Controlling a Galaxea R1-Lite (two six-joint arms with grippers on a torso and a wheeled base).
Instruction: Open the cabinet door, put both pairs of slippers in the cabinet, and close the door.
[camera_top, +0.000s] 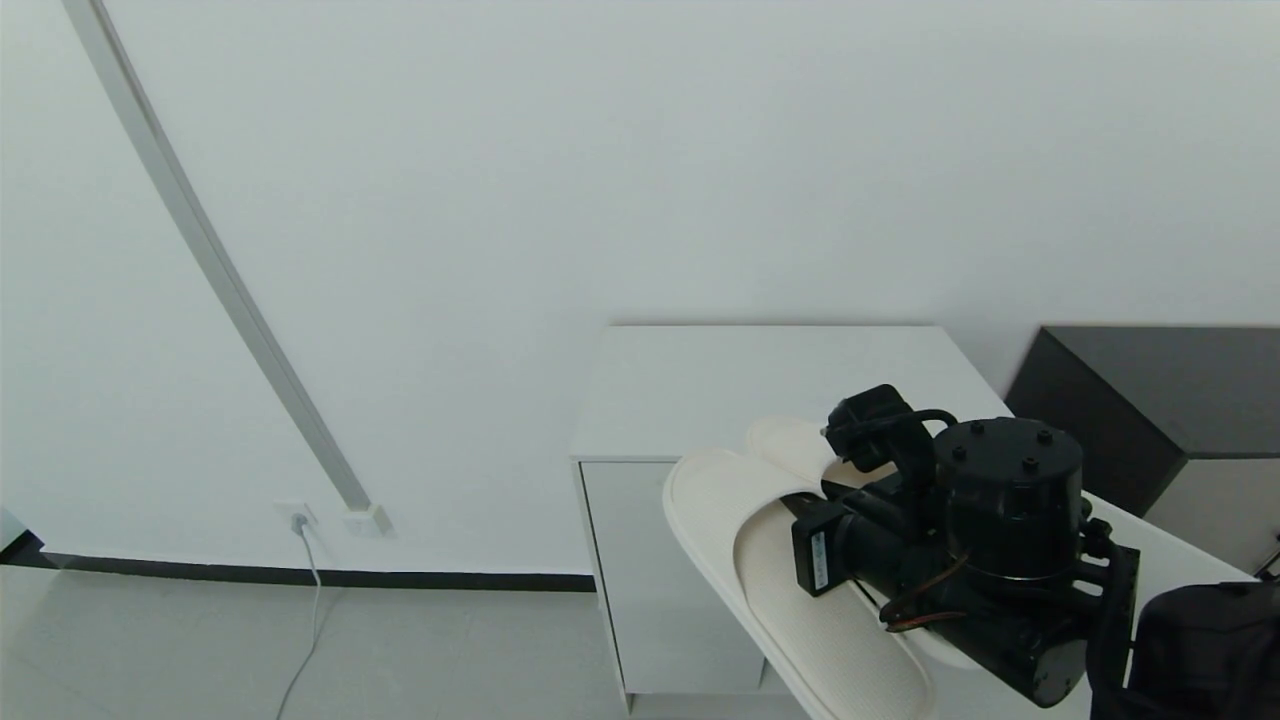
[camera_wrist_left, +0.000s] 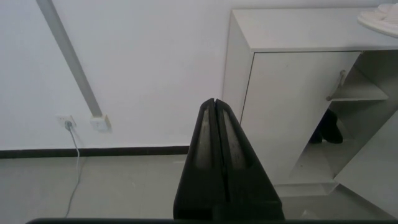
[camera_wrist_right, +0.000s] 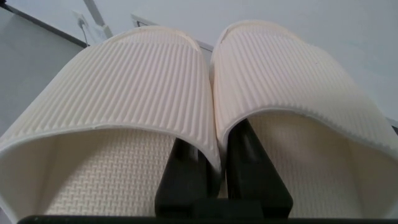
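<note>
1. Obscured areas. In the head view my right arm (camera_top: 960, 560) covers the right part of the cabinet (camera_top: 760, 385) front, so the opening cannot be inspected there. The heels of the pair of slippers (camera_top: 800, 570) are cut off by the lower edge. In the right wrist view the ribbed uppers cover the fingertips of my right gripper (camera_wrist_right: 214, 165). In the left wrist view the cabinet interior is cut off at the edge. A dark object (camera_wrist_left: 329, 127) stands low inside it, below the shelf (camera_wrist_left: 354, 93). It is possibly footwear, but the view is too poor to confirm this.

2. Cabinet state. One front panel (camera_wrist_left: 298, 112) is closed. The compartment beside it stands open.

3. Right gripper. It is clamped on the pair of slippers. The fingers (camera_wrist_right: 249, 165) pinch the adjoining inner edges of the two uppers, so that both slippers sit side by side, touching, with their toes pointing away from the wrist.

4. Slipper position. The pair is held raised in front of the cabinet, at about the height of its top and nearer its left front corner, with the toes towards the wall (camera_top: 600, 180).

5. Left gripper (camera_wrist_left: 214, 143). The fingers are pressed together with nothing between them. It hangs well to the left of the cabinet, facing the wall beside it.
</note>
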